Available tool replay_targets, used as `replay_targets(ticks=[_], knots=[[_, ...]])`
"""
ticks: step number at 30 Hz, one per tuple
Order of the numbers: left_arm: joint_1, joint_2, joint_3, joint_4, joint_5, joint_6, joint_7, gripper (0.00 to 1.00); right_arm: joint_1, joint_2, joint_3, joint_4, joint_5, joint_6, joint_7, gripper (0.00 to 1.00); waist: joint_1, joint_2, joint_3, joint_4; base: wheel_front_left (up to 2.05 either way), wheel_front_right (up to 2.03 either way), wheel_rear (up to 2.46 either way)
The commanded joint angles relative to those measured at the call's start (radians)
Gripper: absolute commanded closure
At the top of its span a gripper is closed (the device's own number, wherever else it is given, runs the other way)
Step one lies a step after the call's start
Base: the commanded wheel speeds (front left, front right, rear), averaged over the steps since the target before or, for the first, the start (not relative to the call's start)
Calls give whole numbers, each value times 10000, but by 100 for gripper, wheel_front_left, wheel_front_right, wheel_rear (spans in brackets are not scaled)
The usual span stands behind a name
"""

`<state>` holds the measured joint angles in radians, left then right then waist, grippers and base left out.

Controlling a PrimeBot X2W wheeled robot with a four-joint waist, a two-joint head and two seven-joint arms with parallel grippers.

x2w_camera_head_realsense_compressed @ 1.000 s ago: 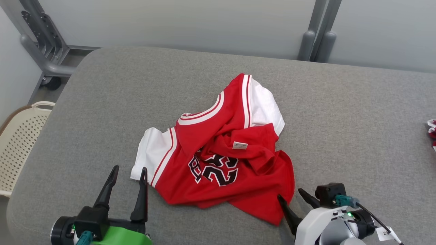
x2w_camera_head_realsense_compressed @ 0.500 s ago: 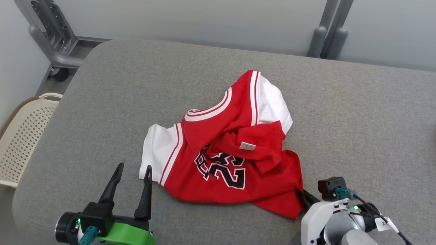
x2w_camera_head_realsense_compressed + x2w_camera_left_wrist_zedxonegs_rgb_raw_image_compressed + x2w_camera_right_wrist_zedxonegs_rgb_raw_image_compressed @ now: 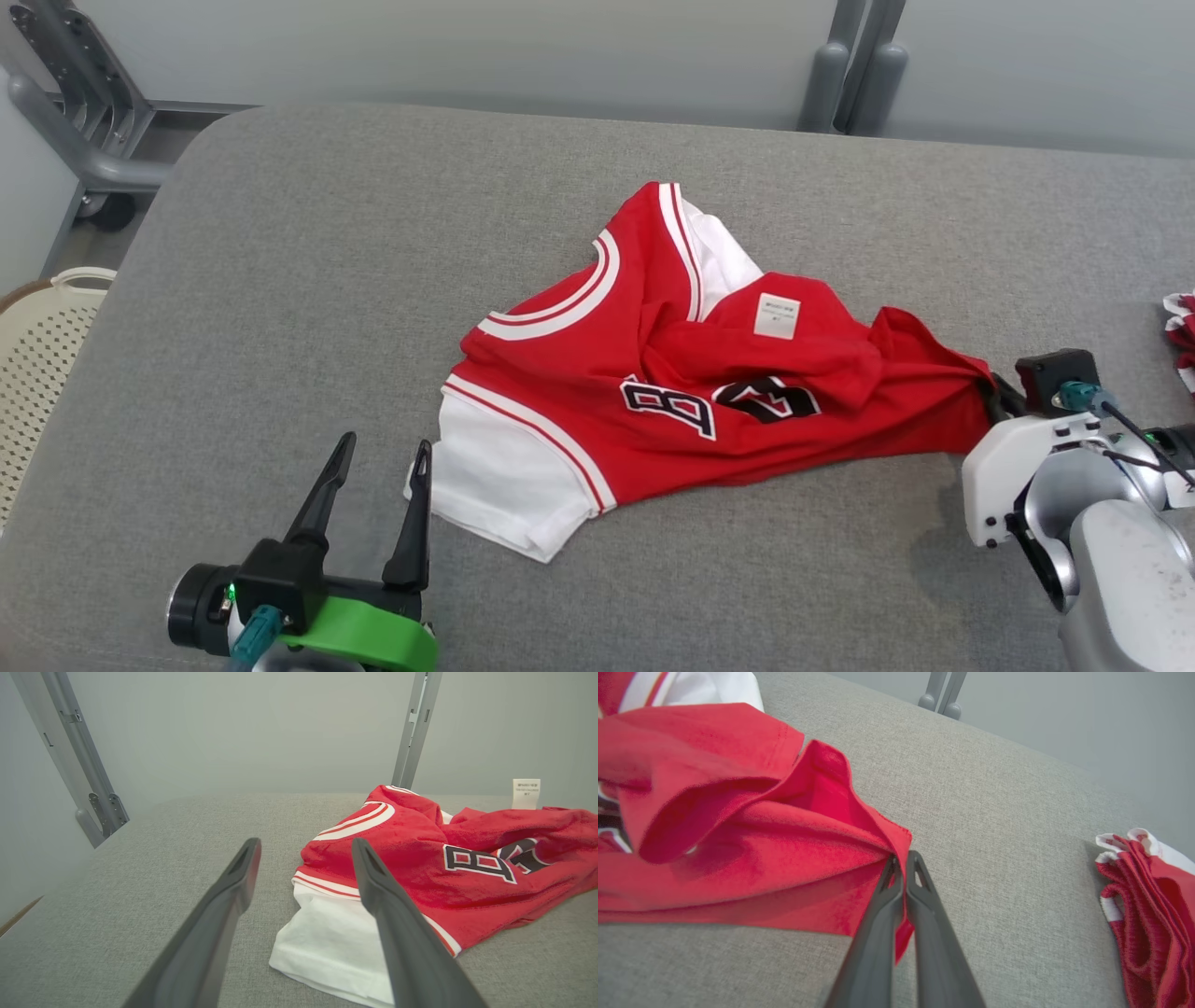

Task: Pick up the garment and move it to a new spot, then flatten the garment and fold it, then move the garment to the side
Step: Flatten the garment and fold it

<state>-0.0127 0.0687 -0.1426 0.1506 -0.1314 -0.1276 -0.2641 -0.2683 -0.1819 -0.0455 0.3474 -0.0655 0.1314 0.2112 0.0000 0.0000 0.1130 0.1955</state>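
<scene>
One rumpled red-and-white jersey [image 3: 560, 392]

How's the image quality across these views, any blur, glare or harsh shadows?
Head view: soft even light, no glare, crumpled red-and-white jersey sharp. Left wrist view: hazy back wall, and the left tool looms large near the lens. Right wrist view: tilted, the jersey's nearest folds look soft.

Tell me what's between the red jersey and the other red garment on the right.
Bare grey surface, as the right wrist view shows; the right gripper, shut on the jersey, stands at that edge.
</scene>
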Motion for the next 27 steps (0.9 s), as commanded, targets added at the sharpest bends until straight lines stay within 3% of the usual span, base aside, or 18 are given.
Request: replay_targets(ticks=[1,8,9,10,17,27], knots=[[-195,-36,-7,8,-31,-31,-9,0,-105,-63,-67,55,-34,-15,34,100,0,0,49,-70,0,0,0],[-297,-46,-70,74,39,-37,-7,0,-294,-258,-1047,1045,-238,-15,39,100,0,0,64,-244,0,0,0],[-306,-39,-73,90,44,-36,-7,0,-261,-207,-1093,1184,-290,-15,56,66,0,0,52,-265,0,0,0],[-306,-29,-72,98,54,-36,-7,0,-205,-120,-1155,1341,-262,-16,109,0,0,0,38,-288,0,0,0],[-244,-1,-49,89,106,-39,-7,0,250,362,-1670,1344,-70,-15,-133,0,0,0,-64,-495,0,0,0],[-140,-37,45,31,25,-32,-7,0,1475,776,-2103,-344,205,-15,-175,0,0,0,-103,-712,0,0,0]])
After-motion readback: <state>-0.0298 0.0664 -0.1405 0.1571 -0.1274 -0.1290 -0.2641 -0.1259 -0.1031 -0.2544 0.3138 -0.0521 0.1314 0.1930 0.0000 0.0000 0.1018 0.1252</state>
